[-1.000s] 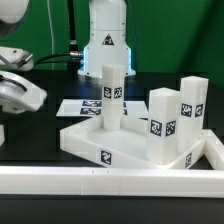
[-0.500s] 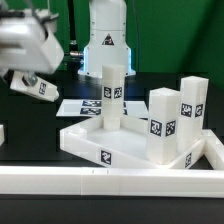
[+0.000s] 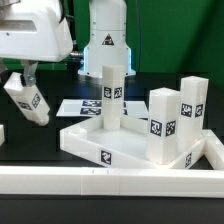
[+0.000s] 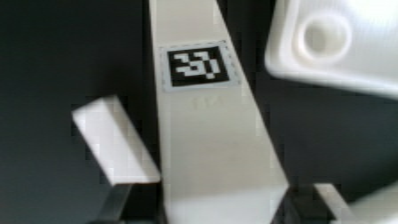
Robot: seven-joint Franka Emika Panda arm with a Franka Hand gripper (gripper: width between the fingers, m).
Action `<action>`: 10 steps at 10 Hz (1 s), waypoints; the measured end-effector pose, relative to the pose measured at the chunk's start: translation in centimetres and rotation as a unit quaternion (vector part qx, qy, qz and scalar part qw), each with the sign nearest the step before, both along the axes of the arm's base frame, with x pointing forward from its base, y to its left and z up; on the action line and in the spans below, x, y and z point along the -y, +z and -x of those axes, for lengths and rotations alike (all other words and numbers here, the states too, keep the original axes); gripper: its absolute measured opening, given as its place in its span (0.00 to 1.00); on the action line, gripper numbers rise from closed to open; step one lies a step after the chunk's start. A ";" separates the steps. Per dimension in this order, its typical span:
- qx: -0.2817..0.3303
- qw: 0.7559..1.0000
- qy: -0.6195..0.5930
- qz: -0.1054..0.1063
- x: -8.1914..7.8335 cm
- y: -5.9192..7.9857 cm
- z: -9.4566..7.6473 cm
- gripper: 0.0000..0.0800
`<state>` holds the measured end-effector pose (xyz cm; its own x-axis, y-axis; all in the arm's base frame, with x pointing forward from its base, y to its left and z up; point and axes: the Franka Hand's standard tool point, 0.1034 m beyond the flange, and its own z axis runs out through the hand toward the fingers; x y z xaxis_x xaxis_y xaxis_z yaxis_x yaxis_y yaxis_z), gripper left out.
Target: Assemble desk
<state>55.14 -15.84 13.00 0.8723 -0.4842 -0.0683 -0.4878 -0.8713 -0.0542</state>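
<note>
Exterior view: the gripper (image 3: 25, 72) is clamping a tilted white leg (image 3: 27, 101) hanging below it, with the tabletop (image 3: 128, 146) lying lower and toward the exterior view's right; wrist view: the tagged leg (image 4: 210, 130) is running out between the fingers (image 4: 326, 203), the tabletop's corner socket (image 4: 331, 45) beside it.

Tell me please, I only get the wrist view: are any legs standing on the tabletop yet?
Observer: Yes. The exterior view shows three standing legs upright on the tabletop.
Operator: Is my leg straight up too?
Observer: No. The held leg hangs tilted from the end effector, at the exterior view's left of the tabletop, not touching it.
Operator: What's behind the tabletop?
Observer: The marker board lies flat on the table there.
</note>
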 end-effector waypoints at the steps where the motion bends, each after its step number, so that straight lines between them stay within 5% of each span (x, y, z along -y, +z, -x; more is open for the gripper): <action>1: 0.033 0.999 -0.009 0.011 -1.2 1.1 -0.4 0.37; 3: 0.097 0.994 -0.024 0.033 -3.0 3.0 -1.6 0.37; 6: 0.171 0.981 -0.021 0.083 -3.1 2.8 -2.0 0.37; 10: 0.178 0.981 -0.009 0.076 -5.8 3.0 -1.3 0.37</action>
<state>56.49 -10.00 16.00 0.8191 -0.4811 0.3123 -0.4771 -0.8737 -0.0947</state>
